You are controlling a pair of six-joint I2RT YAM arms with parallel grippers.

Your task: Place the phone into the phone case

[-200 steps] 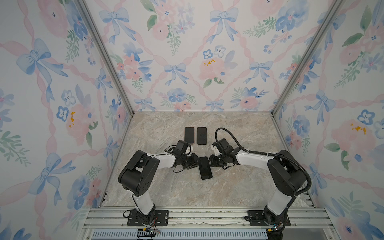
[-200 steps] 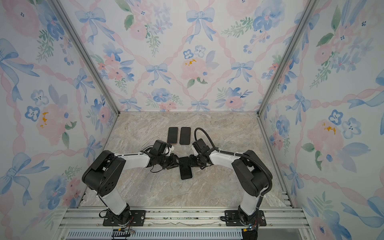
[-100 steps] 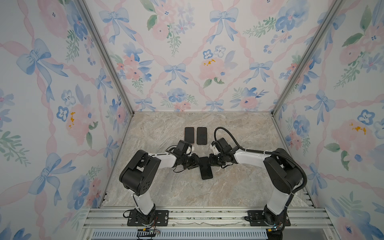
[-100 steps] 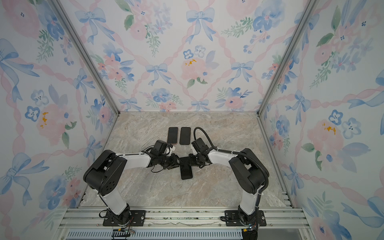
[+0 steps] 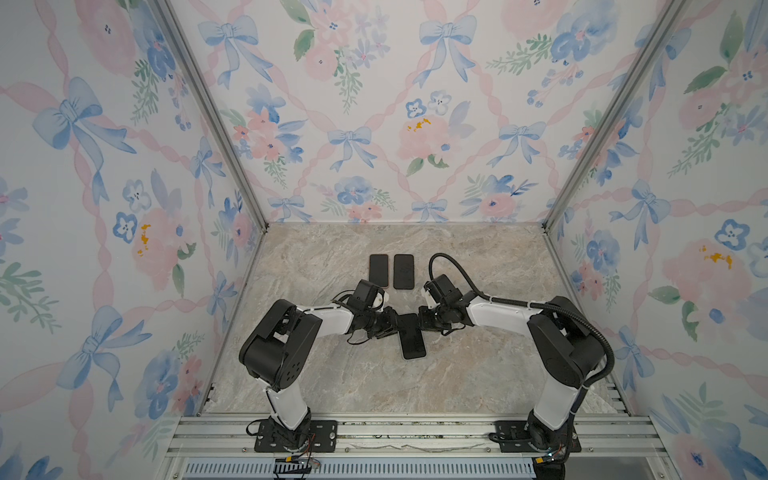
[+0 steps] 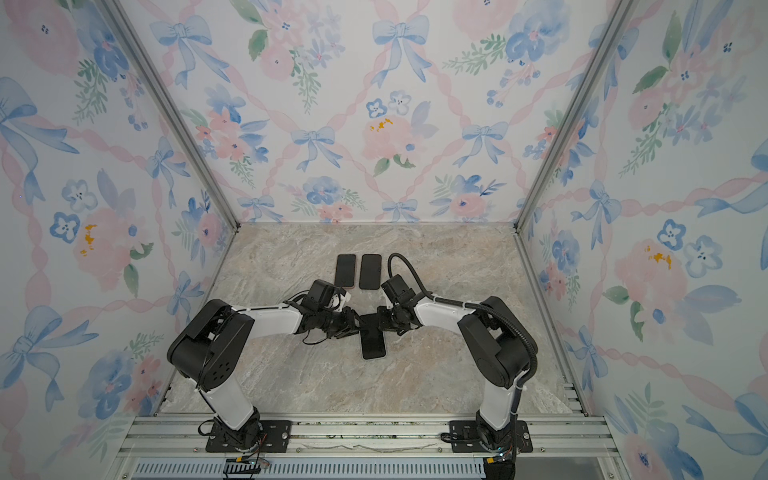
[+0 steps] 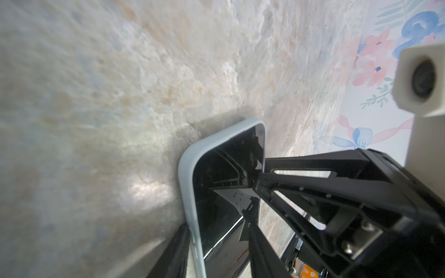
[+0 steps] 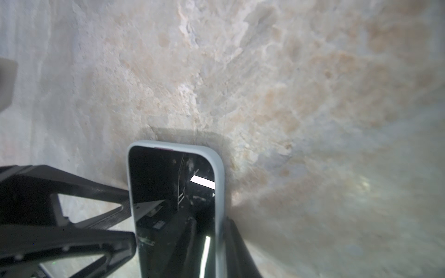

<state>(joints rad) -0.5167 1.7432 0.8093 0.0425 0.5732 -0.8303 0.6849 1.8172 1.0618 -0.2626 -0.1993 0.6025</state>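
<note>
Starting at 6 o'clock, you are looking at the metal rail [image 5: 415, 428] where both arm bases are sitting. The marble table [image 5: 374, 390] is stretching away from it toward 12 o'clock.

Beyond a bare stretch of marble, the phone [image 5: 412, 340] is lying flat near the table's centre with its screen up. Its long side is running from about 5 o'clock to 11 o'clock. It is sitting inside the pale grey phone case [image 7: 185, 173], whose rim is wrapping the black screen in both wrist views. A thin pink strip is showing between screen and rim at one end in the right wrist view, so you cannot tell whether it is fully seated.

Your grippers are meeting at the phone's far end. The left gripper [image 5: 392, 326] is reaching in from its 9 o'clock and the right gripper [image 5: 424, 323] from its 3 o'clock. The left fingers [image 7: 175, 255] are flanking one wall of the case, one outside it and one over the screen, but that gripper is not grasping the case. On the right, both fingers are showing, one outside the case wall and one over the screen. Those jaws are slightly open.

Farther toward 12 o'clock, a dark slab [image 5: 378, 270] is lying flat. A second slab [image 5: 403, 271] is lying just beside it at its 3 o'clock. The floral wall [image 5: 374, 166] is rising behind them.
</note>
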